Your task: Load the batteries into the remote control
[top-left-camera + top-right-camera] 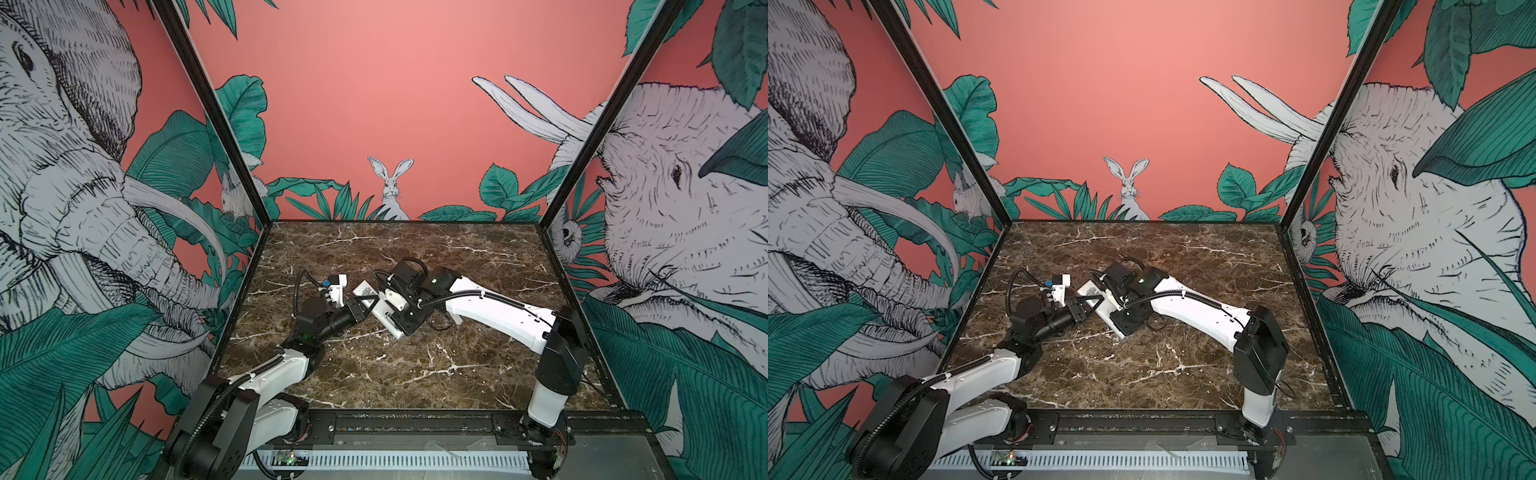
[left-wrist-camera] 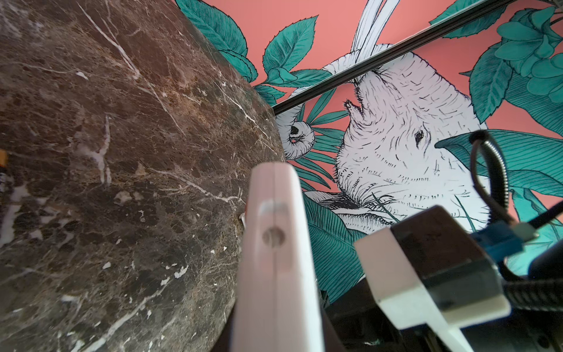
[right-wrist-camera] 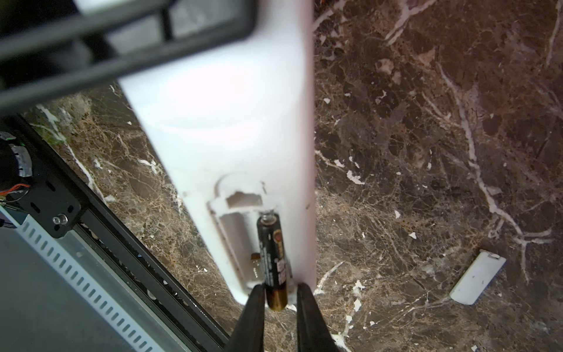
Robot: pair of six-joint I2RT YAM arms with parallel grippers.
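Now — marble tabletop (image 1: pixel 415 365), jungle-mural walls (image 1: pixel 374 104); left gripper (image 1: pixel 363 306) clamps remote control (image 1: pixel 365 289); right gripper (image 3: pixel 280 287) parted round battery (image 3: pixel 272 253).

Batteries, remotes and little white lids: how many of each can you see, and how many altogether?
batteries: 2
remote control: 1
little white lid: 1
Total: 4

The left arm (image 1: pixel 286 370) and right arm (image 1: pixel 498 309) had white shells between black joint housings. A ribbed black cable (image 1: pixel 457 296) ran along each; a blue connector (image 1: pixel 327 284) sat at the left wrist. The right gripper (image 3: pixel 281 286) had slim, black, tapered fingers (image 3: pixel 253 317).
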